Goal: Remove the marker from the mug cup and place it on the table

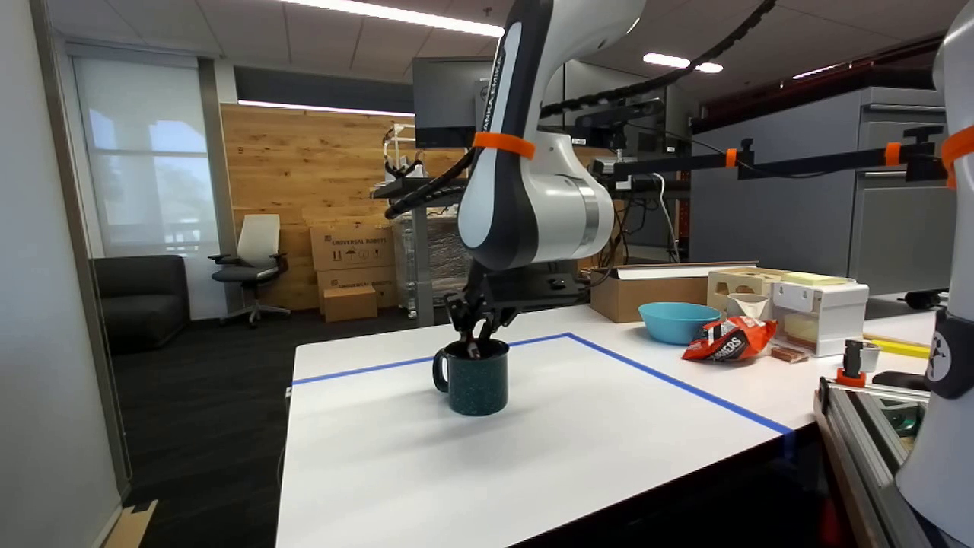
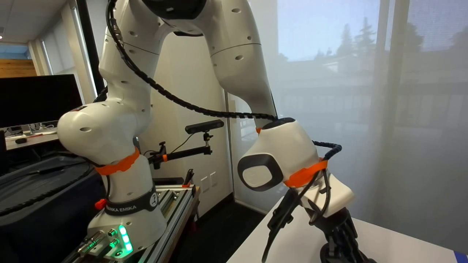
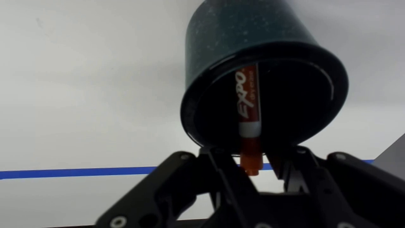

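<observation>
Marker [image 3: 250, 118]: red EXPO label, white band, orange-red cap | in mug cup [image 1: 478, 387] | fingers [image 3: 228, 175] parted

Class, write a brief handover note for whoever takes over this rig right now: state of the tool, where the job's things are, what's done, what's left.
Black two-finger tool: open, straddling the slim red-and-white Expo marker at its red end; gaps show either side in the wrist view.
Marker: inside the dark teal, speckled round mug, red end up.
Mug: upright on the white, blue-lined table.
Done: tool lined up; marker not gripped or out.
Left: close, lift marker clear, lay it on the table, release.
</observation>
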You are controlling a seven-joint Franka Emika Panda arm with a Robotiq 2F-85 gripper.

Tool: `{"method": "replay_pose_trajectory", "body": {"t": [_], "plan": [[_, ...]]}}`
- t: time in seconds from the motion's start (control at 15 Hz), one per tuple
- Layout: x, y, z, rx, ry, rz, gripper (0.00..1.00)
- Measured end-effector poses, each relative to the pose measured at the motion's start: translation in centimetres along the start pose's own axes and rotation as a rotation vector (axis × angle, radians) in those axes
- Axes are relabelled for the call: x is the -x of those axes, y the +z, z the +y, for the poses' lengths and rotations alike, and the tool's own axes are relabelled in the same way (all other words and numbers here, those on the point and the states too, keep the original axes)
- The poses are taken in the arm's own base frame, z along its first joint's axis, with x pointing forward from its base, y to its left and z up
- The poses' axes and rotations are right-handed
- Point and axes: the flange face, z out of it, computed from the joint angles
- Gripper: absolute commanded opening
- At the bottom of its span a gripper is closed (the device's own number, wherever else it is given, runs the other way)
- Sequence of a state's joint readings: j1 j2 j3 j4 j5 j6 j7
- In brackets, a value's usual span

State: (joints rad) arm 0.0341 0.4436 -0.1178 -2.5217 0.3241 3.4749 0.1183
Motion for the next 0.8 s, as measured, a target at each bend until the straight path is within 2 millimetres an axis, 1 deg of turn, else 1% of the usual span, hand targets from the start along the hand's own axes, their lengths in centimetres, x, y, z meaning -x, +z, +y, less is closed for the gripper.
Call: {"method": "replay_pose_trajectory", "body": {"t": [0.13,0.2,0.27,0.33,0.4,0.47,0.8], "plan": [[-0.08,0.06,0.22,0.003,0.003,0.002,0.26],[-0.12,0.09,0.34,0.005,0.005,0.003,0.13],[-0.14,0.13,0.44,0.007,0.006,0.005,0.05],[-0.17,0.17,0.58,0.009,0.007,0.007,0.06],[-0.16,0.21,0.66,0.01,0.008,0.01,0.0],[-0.19,0.2,0.67,0.01,0.008,0.014,0.05],[-0.19,0.18,0.69,0.012,0.006,0.016,0.05]]}}
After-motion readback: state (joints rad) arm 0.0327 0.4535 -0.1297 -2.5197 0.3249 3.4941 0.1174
